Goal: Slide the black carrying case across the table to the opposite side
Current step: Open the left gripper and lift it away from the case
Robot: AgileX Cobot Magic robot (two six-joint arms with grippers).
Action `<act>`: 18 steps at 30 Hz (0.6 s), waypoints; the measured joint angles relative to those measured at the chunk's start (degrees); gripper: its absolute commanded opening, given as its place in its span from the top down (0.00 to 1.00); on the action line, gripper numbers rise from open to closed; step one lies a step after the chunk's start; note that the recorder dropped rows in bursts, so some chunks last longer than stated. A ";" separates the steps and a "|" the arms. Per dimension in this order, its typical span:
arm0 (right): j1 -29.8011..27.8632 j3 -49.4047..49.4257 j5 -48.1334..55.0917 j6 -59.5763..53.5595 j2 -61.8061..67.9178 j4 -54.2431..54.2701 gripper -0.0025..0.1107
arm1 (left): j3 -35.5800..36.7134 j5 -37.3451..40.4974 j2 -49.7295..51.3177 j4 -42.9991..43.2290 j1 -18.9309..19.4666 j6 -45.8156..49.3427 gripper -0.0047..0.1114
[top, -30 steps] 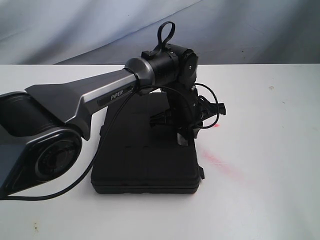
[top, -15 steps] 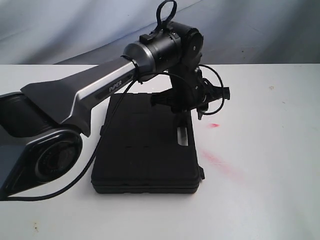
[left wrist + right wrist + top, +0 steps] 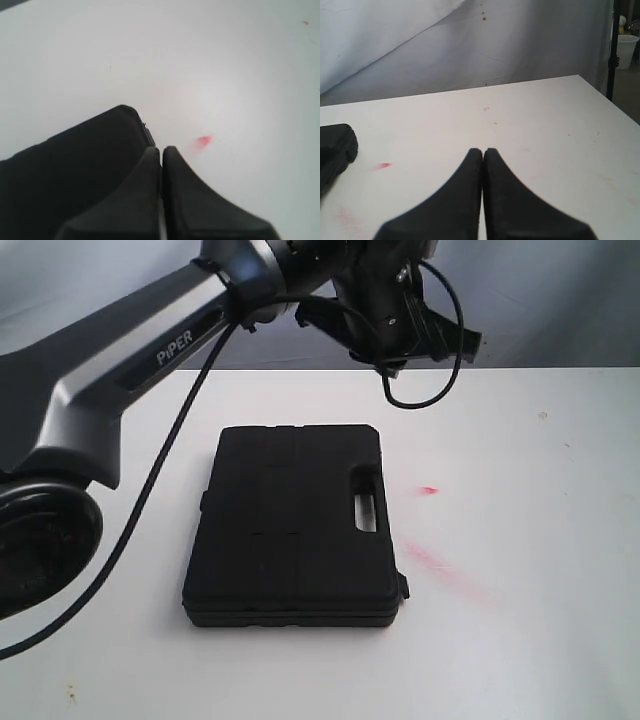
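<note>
Left wrist view: L gripper (image 3: 161,149) clenched, off black case (image 3: 75,170); R gripper (image 3: 483,150) clenched.

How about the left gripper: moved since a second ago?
Yes. The left gripper has risen away from the black carrying case, from close over its handle slot to well above it; the case stays by the red smear.

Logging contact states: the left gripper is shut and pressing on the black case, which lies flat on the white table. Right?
No contact: the exterior view shows the left gripper, shut, hanging in the air well above the black case. The case does lie flat on the white table.
</note>
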 measured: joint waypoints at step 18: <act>0.00 0.00 0.00 0.00 0.00 0.00 0.98 | 0.63 -13.42 -3.59 4.24 -6.62 6.10 0.96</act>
